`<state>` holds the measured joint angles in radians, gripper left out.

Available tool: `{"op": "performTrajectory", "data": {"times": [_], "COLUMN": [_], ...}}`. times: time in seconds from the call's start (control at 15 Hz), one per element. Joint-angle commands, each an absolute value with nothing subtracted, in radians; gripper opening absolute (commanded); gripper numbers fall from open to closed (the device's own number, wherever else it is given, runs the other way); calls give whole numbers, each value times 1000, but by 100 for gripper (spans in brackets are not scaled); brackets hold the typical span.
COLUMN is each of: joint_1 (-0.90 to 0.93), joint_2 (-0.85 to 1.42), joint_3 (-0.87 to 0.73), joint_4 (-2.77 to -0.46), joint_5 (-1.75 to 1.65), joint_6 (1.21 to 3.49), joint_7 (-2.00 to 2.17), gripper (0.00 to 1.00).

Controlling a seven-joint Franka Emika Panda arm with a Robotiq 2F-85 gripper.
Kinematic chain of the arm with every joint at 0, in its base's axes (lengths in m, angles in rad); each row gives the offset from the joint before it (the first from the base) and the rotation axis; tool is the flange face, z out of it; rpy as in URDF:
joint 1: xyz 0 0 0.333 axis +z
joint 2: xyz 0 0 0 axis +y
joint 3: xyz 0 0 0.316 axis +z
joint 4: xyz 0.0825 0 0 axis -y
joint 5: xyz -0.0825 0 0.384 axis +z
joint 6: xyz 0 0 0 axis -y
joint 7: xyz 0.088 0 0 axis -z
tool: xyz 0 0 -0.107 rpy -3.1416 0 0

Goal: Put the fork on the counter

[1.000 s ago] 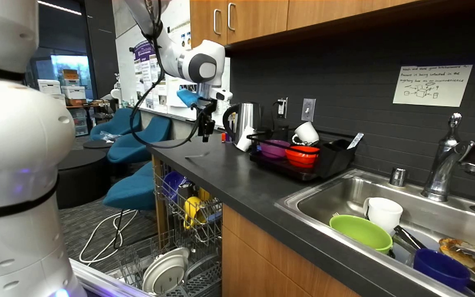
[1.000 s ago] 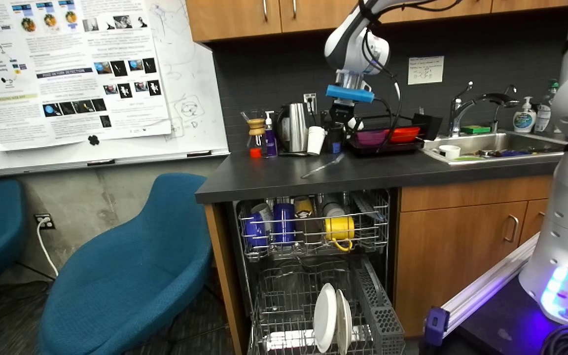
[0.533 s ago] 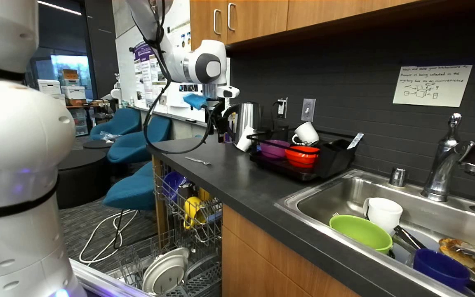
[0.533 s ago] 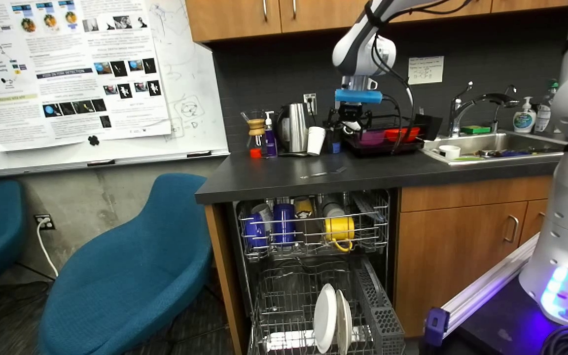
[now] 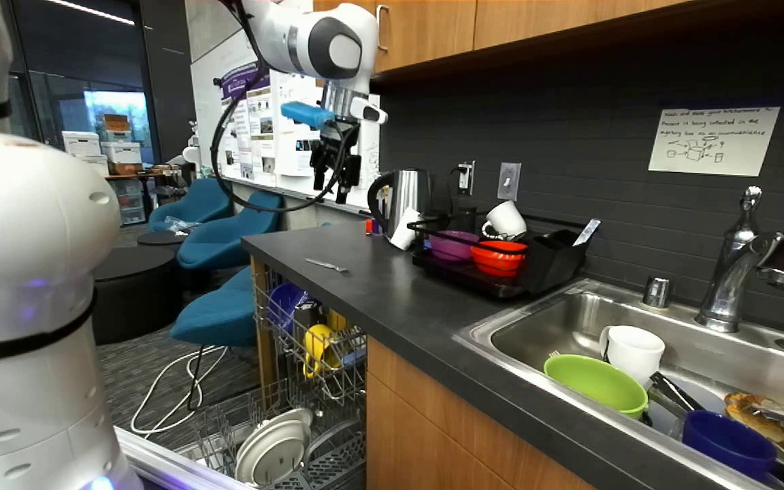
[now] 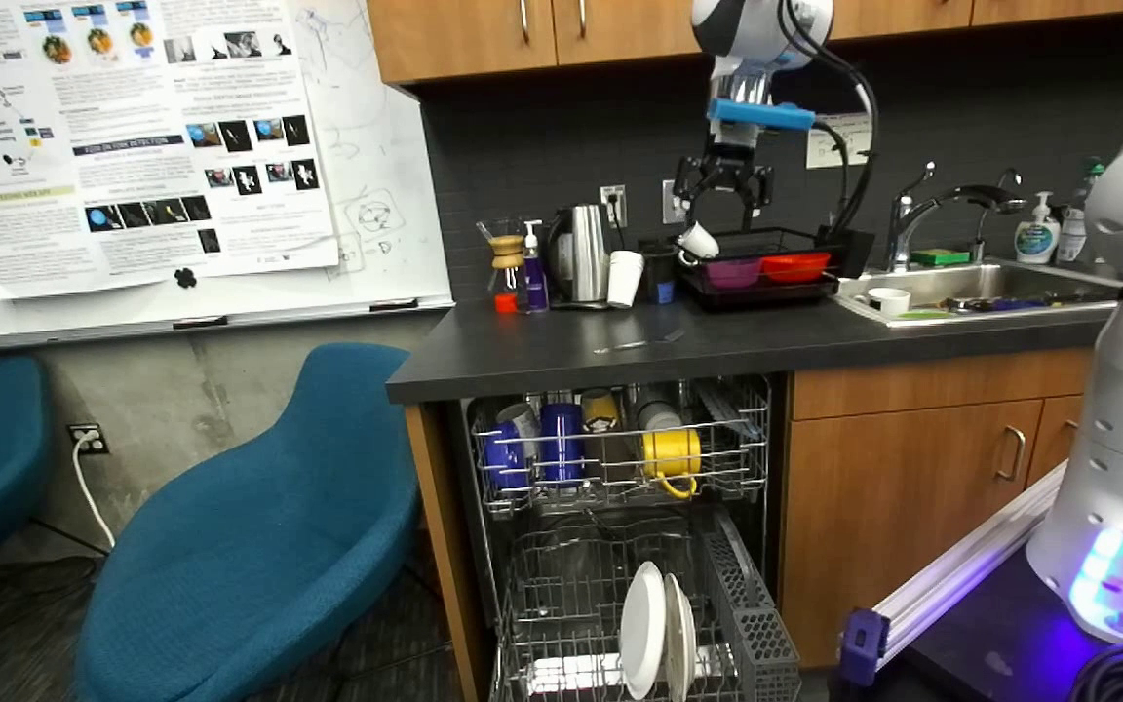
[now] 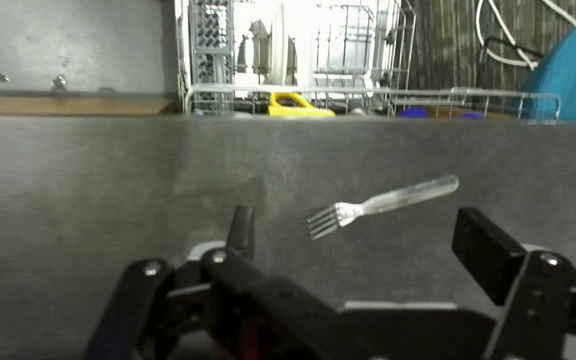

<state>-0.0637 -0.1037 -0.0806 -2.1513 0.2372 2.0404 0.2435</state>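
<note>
The silver fork with a clear handle lies flat on the dark counter, near its front edge. The fork shows in both exterior views and in the wrist view, tines pointing left there. My gripper is wide open and empty. It hangs well above the counter, in front of the back wall, apart from the fork. In the wrist view the two fingers of the gripper stand far apart, with the fork beyond them on the counter.
A black dish rack with bowls and a white mug, a steel kettle and a white cup stand at the counter's back. The sink holds dishes. The open dishwasher's upper rack sits below the counter's front edge.
One second ago the fork looked blurred and tilted, one end raised; half a second ago and now it lies flat. My gripper has risen away from the counter and now shows wide open.
</note>
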Motion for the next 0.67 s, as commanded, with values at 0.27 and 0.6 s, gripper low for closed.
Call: {"op": "performTrajectory", "data": {"times": [0.27,0.6], "joint_1": [-107,-113], "joint_2": [-280,-321], "joint_3": [-100,-105], "joint_4": [-2205,-2238], "joint_5": [113,86], "joint_6": [1756,1720], "joint_7": [106,74], "gripper": [100,100]}}
